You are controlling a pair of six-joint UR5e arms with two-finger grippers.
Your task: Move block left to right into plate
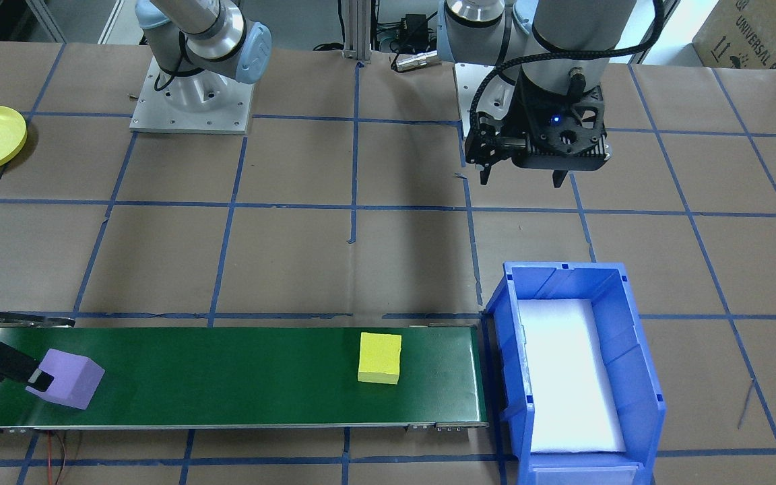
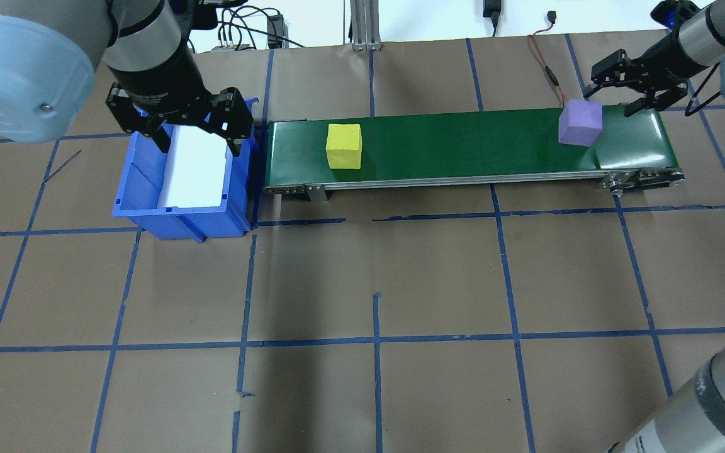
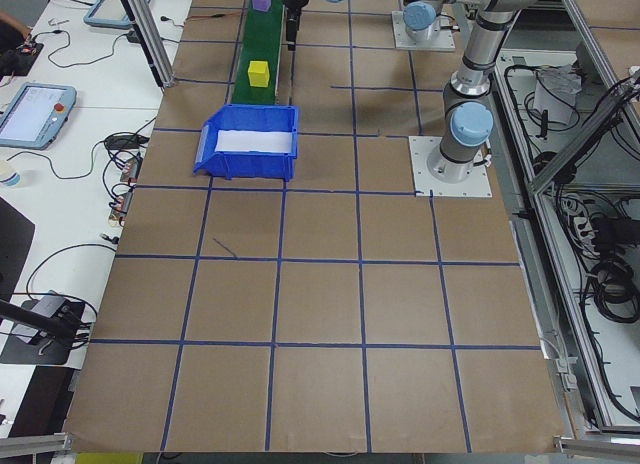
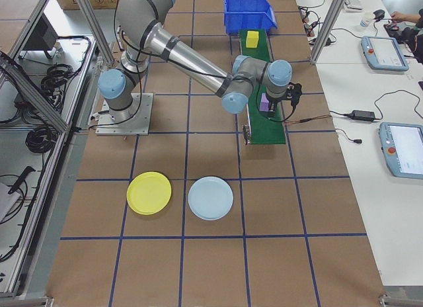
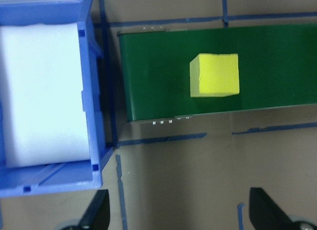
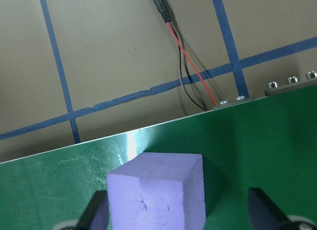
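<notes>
Bench (image 2: 375, 390): brown paper gridded with blue tape; nearest the robot it carries only the grid.
Yellow plate (image 4: 149, 192): on the bench on the robot's right side, well apart from the green conveyor, just beside the pale blue plate.
Pale blue plate (image 4: 210, 198): flat on the bench, a little nearer the conveyor's right end than the yellow one.
Green conveyor (image 2: 463, 141): runs left to right across the far half of the bench; the plates and bin sit off it.
Yellow block (image 2: 343, 146): resting on the conveyor toward its left end, near the bin, touched by nothing.
Purple block (image 2: 580, 123): on the conveyor's right end, lying flat on the belt, turned slightly.
Right gripper (image 2: 628, 88): at the conveyor's right end, jaws spread wide, fingers just above the purple block; the wrist view shows the block off to one side between the fingers, not clamped.
Blue bin (image 2: 142, 195): just off the conveyor's left end, white foam lining its floor.
Left gripper (image 2: 196, 135): hanging above bare bench on the robot's side of the bin, jaws wide apart, holding nothing.
</notes>
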